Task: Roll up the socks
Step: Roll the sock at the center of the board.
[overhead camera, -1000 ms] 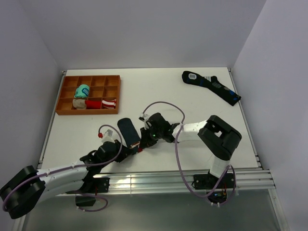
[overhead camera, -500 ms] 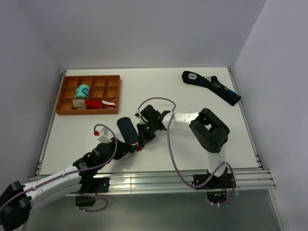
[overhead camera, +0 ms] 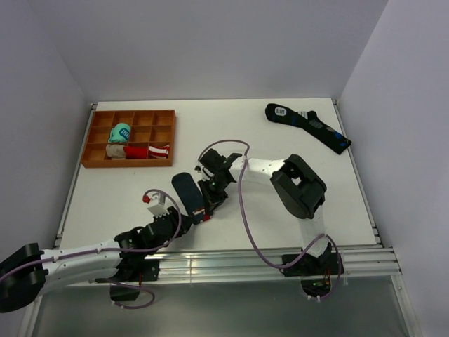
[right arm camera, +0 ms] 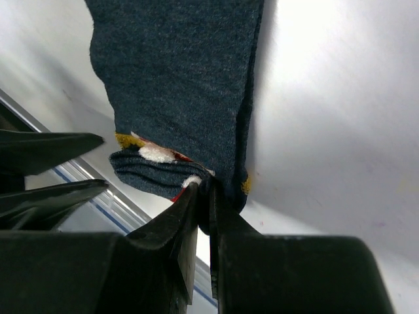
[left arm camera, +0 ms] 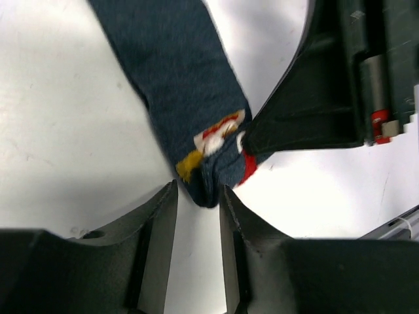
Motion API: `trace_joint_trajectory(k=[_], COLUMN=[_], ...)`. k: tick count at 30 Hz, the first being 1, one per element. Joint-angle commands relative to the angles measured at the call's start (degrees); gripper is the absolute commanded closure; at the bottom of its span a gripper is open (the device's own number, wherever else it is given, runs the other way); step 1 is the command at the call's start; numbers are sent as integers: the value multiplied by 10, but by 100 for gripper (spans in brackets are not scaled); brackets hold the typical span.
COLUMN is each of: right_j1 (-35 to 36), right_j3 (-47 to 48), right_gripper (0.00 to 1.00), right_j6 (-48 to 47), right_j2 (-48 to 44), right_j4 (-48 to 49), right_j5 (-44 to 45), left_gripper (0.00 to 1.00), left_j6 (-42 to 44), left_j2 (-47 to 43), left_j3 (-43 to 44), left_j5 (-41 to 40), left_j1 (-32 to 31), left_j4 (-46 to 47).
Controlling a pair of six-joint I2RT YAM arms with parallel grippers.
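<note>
Right gripper (right arm camera: pixel 204 190), we saw, was pinched tight on the patched end of the socks (right arm camera: pixel 183 72); left gripper (left arm camera: pixel 198 193) stood partly open, that end just at its fingertips. On the table (overhead camera: pixel 245 133), the tray (overhead camera: pixel 170 137) sat at roughly ten o'clock from the socks, lying left of centre.

The short dark navy knit sock pair (overhead camera: pixel 186 191) lies flat and oblong just left of centre in the overhead frame. Its red-white-yellow patched lower end is folded over slightly.
</note>
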Motion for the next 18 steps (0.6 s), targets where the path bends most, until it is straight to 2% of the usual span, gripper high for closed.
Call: trace_joint_trajectory(k=[1, 6, 9, 14, 18], right_j1=[-8, -17, -19, -20, -20], right_j3=[10, 42, 52, 53, 49], right_gripper=[94, 93, 92, 92, 92], right_j6=[-35, -57, -63, -64, -66], right_j2=[20, 27, 32, 35, 37], right_j4=[-88, -138, -154, -160, -162], right_j5=[42, 48, 49, 42, 44], left_gripper=[62, 59, 59, 58, 56], left_j6=[48, 64, 75, 122, 189], left_j2=[-10, 43, 63, 57, 41], left_j3=[-34, -10, -9, 5, 18], left_j5=[-48, -61, -97, -145, -136], left_j1=[-10, -18, -48, -98, -114], left_j4=[39, 70, 94, 125, 152])
